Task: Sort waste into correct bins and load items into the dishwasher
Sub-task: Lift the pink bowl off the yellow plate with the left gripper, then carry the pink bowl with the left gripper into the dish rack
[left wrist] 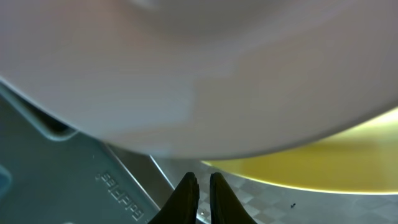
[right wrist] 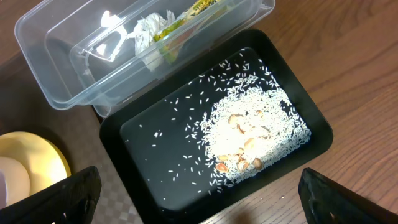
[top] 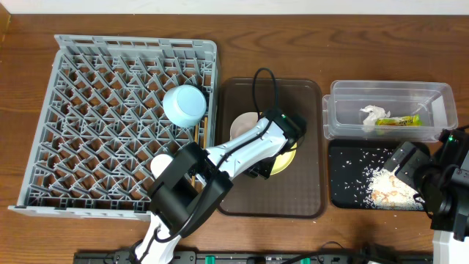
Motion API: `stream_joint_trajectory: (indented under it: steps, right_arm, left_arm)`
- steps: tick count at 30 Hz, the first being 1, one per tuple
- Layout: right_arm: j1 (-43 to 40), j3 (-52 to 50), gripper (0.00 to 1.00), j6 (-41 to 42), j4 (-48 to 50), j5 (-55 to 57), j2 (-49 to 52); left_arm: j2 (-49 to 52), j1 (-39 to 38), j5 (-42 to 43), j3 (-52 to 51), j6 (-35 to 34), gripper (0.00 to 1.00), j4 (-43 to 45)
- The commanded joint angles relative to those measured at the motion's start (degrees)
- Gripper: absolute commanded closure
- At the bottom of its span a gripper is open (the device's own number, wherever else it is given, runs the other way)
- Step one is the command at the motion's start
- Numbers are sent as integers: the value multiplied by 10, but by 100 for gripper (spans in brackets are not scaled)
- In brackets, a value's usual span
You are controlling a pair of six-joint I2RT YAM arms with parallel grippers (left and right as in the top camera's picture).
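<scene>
Nearest the overhead camera, the left arm (top: 242,150) is stretched from the table's front edge across the brown tray (top: 308,191). It ends over the pink bowl (top: 243,125) and the yellow plate (top: 287,158), both lying on that tray. To the left, the grey dish rack (top: 88,117) is loaded with the light blue bowl (top: 185,104), turned upside down, the white cup (top: 161,164), and the chopsticks (top: 204,126) along its right side. At the right, the napkin (top: 372,116) and snack wrapper (top: 399,122) are seen in the clear tub (top: 432,99). The rice (top: 392,187) is heaped in the black tray (top: 344,183), beside the right arm (top: 451,176).

From the left wrist, the left gripper (left wrist: 200,190) is seen pinched almost shut, with nothing visible between its tips. The pink bowl's blurred underside fills the frame above, with the yellow plate's edge at the right.

From the right wrist, the right gripper (right wrist: 199,186) is spread wide above the black tray, with nothing between its fingers.
</scene>
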Motion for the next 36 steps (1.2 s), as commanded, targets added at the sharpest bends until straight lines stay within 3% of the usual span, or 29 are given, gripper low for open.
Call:
stream_joint_trajectory:
  steps: [1, 7, 10, 11, 12, 13, 14, 22, 27, 31, 33, 35, 36]
  right_arm:
    - [-2, 7, 1, 4, -1, 3, -3]
    - [-2, 7, 1, 4, -1, 3, -3]
    - [-2, 7, 1, 4, -1, 3, -3]
    - [-2, 7, 1, 4, -1, 3, -3]
    - [-2, 7, 1, 4, -1, 3, -3]
    - [-2, 7, 1, 4, -1, 3, -3]
    - [-2, 7, 1, 4, -1, 3, -3]
    - [-2, 7, 1, 4, -1, 3, -3]
    - [-2, 7, 1, 4, -1, 3, -3]
    - [-2, 7, 1, 4, -1, 3, -3]
    - [-2, 7, 1, 4, -1, 3, -3]
    - [-2, 7, 1, 4, -1, 3, -3]
    - [-2, 7, 1, 4, -1, 3, -3]
  left_arm:
    - [-2, 2, -6, -3, -32, 89, -2]
    - [-65, 2, -5, -3, -52, 89, 16]
    - [-106, 2, -5, -3, -52, 83, 54]
    - [-118, 2, -5, -3, -52, 64, 73]
    - [-123, 2, -5, -3, -52, 52, 83]
    - [-127, 2, -5, -3, -52, 43, 100]
    - [-128, 2, -5, -3, -52, 40, 114]
    - [-107, -7, -5, -3, -48, 39, 172]
    - [-66, -13, -6, -4, -34, 41, 200]
    - [-24, -13, -27, -4, -28, 50, 216]
    - [-9, -13, -31, -4, -27, 64, 220]
    - [-2, -13, -31, -4, -24, 88, 222]
    - [-2, -13, -31, -4, -24, 91, 223]
